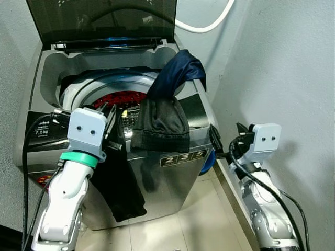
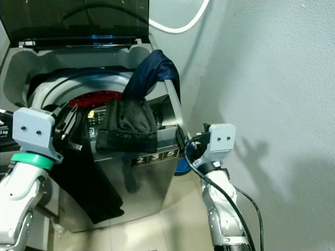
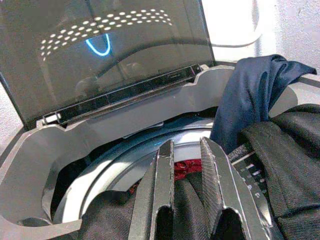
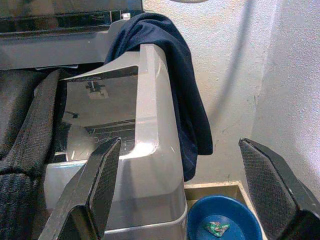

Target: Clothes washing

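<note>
A grey top-loading washing machine point(image 1: 172, 180) stands with its dark lid point(image 1: 104, 18) raised. Red laundry point(image 1: 123, 98) lies in the drum. My left gripper point(image 1: 111, 129) is at the drum's front edge, partly open over a black garment point(image 1: 123, 188) that hangs down the machine's front. In the left wrist view its fingers point(image 3: 165, 165) stand apart, with that dark cloth beyond them. A second black garment point(image 1: 162, 123) is draped over the control panel. A navy garment point(image 1: 178, 70) hangs over the right rim. My right gripper point(image 1: 214, 142) is open beside the machine's right front corner, holding nothing.
A blue bowl point(image 4: 225, 222) sits on the floor in the gap between the machine and the right wall. A white hose point(image 1: 204, 26) loops behind the lid. Grey walls close in at the back and right. Tiled floor point(image 1: 199, 219) lies in front.
</note>
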### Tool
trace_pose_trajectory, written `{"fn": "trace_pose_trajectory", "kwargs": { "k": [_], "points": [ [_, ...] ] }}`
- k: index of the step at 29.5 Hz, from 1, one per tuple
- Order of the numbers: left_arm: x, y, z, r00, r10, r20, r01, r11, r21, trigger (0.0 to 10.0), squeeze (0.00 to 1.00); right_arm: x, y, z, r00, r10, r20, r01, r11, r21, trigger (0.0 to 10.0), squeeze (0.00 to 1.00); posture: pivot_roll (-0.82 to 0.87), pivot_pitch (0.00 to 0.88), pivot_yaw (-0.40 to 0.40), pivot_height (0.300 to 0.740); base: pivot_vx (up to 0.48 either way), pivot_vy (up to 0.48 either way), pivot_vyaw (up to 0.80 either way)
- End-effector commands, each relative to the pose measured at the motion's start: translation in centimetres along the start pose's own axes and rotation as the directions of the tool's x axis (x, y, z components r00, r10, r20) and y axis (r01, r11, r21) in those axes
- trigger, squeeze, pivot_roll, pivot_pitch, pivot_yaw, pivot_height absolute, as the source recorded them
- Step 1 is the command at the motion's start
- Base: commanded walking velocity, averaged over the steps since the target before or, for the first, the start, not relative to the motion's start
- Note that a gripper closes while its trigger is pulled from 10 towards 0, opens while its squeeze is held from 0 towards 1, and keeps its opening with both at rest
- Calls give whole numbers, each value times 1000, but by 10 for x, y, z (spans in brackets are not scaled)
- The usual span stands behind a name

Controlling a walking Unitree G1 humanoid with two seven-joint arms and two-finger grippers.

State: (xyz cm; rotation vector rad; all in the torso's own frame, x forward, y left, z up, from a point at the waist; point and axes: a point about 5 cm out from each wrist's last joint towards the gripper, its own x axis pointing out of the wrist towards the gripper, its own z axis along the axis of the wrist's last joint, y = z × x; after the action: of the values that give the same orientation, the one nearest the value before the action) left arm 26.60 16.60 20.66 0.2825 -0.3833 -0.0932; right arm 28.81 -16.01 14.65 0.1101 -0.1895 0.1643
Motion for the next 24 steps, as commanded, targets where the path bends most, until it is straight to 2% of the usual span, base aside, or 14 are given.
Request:
{"fn": "trace_pose_trajectory", "kwargs": {
  "k": [1,8,12,24],
  "points": [
    [-1,-5,-3,1000,-16,-9,16,1000,5,10000,0,-2,-1,-6,1000,-4,-21,4,1000,0,10000,0,50,0,-16,740,0,0,0],
    [-2,-10,-5,1000,-26,-15,26,1000,-12,10000,0,-2,-1,-5,1000,-4,-18,4,1000,5,10000,0,44,0,-20,740,0,0,0],
    [-1,-8,-9,999,18,-51,-22,997,-75,10000,0,3,-1,-5,1000,12,-25,-12,1000,-10,10000,0,60,0,-34,740,0,0,0],
    [-4,-10,-11,998,33,-62,-38,996,-77,10000,0,1,8,-12,998,39,-48,-40,999,-6,10000,0,64,0,-42,740,0,0,0]
  ]
}}
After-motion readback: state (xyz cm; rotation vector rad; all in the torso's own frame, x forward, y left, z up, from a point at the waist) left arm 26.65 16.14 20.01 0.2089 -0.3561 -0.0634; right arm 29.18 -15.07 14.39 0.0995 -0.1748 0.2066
